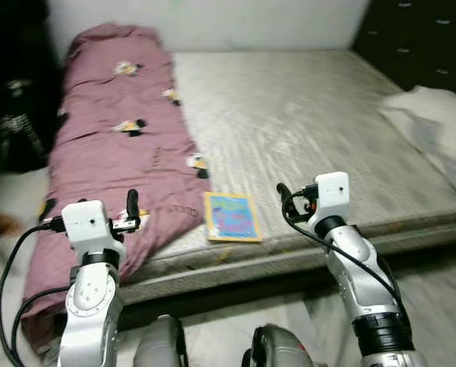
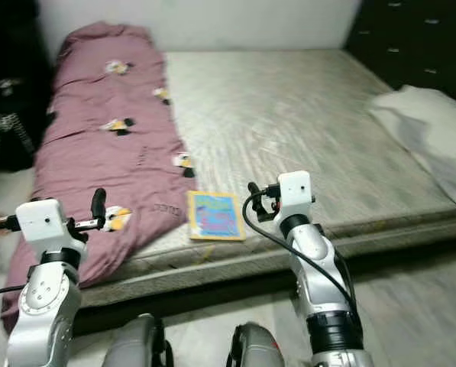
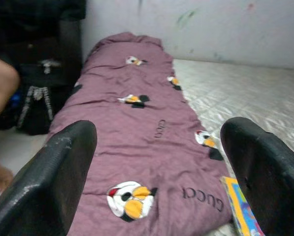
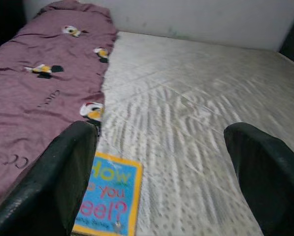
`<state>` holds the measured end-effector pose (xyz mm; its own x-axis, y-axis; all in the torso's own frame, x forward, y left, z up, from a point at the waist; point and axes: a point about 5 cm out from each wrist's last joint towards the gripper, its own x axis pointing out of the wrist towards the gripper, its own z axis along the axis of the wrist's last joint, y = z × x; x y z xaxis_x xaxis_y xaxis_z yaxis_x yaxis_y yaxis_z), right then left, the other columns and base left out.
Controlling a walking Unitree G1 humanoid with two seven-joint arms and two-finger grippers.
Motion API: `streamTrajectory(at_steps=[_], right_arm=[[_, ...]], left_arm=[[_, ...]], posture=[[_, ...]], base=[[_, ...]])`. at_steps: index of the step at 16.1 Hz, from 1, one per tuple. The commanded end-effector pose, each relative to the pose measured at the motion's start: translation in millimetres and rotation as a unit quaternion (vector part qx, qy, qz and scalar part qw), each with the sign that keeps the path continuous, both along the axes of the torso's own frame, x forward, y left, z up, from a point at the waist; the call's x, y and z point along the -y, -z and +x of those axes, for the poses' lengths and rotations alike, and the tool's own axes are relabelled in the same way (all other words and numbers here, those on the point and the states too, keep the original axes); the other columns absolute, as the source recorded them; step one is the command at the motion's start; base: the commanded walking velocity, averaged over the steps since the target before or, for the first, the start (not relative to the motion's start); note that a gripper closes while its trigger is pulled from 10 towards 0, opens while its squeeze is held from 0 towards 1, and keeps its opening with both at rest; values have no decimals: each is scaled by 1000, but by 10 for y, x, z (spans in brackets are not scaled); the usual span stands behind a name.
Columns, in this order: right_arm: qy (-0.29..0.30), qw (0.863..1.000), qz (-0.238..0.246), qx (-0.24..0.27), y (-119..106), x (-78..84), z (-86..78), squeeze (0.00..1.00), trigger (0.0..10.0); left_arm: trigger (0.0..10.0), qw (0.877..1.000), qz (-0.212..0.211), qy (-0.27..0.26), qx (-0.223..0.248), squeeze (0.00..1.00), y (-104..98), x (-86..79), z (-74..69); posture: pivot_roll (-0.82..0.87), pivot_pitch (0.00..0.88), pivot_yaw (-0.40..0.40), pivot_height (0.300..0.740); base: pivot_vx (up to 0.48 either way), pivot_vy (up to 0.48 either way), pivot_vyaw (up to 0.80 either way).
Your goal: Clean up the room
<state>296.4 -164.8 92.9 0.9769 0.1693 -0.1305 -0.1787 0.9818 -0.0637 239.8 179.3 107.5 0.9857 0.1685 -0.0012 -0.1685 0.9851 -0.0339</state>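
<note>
Two grippers raised at the mattress edge, both spread wide and empty.
Left gripper faces the purple blanket; right gripper hovers near the book.

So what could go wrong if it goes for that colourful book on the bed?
The thin blue and yellow picture book lies flat on the grey quilted mattress, so the open right gripper may push it rather than lift it. It also touches the mauve cartoon-print duvet, whose fabric could snag.
</note>
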Motion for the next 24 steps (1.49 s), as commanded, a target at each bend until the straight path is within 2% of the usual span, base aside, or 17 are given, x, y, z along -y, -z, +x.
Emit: streamTrajectory(at_steps=[1,20,24], right_arm=[[-1,1000,-3,5,-47,-8,52,0,10000],[-11,1000,-17,14,-61,-39,113,0,10000],[-13,1000,-19,16,-57,-38,115,0,10000]], left_arm=[[10000,1000,-4,-5,4,0,-8,-19,-20],[10000,1000,-18,10,14,0,-21,22,-5],[10000,1000,-18,12,14,0,-15,34,-9]], posture=[[10,0,-39,660],[7,0,-45,660],[7,0,-45,660]], base=[[240,0,0],[319,0,0],[480,0,0]])
